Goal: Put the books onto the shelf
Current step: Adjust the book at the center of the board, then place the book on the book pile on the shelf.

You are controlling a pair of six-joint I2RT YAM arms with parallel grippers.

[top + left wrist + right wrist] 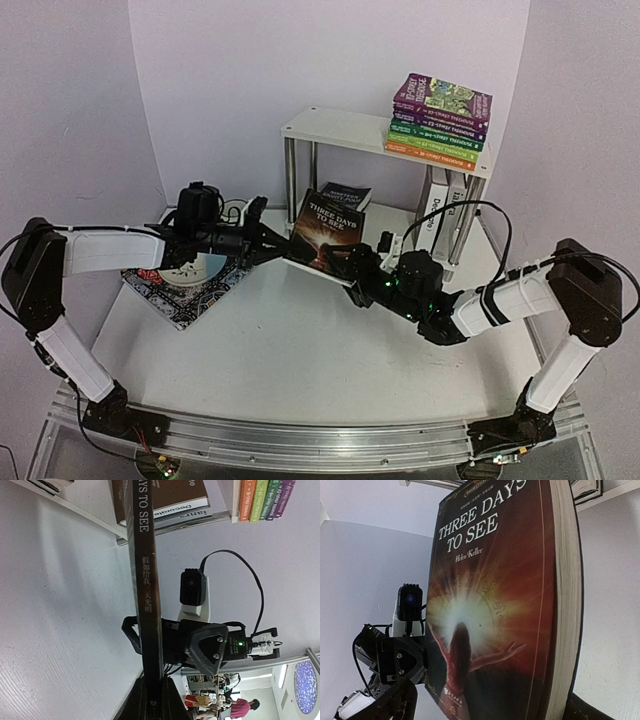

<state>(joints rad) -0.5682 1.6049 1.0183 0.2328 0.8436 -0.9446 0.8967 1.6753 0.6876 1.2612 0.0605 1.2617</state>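
- "Three Days to See" paperback (325, 230): held up off the tabletop (300, 350), just in front of the shelf (340, 125) at its left half. It is tilted, with the cover facing the right arm.
- Left end effector (268, 243): left of the shelf front, pressed together on the paperback's spine edge. The left wrist view shows the spine running up from between its fingers.
- Right end effector (358, 268): in front of the shelf, at the book's lower corner. Its fingers (402, 702) are spread, one on each side of the book. I cannot tell whether either one touches it.
- Shelf top board, right end: stack of paperbacks (440, 120), lying flat. Spines are purple, green and orange.
- Under the top board, right side: white books (443, 200) standing on edge.
- Under the top board, left side: dark book (347, 192), just behind the held one.
- Patterned placemat (185, 285): on the tabletop, well left of the shelf, under the left arm.
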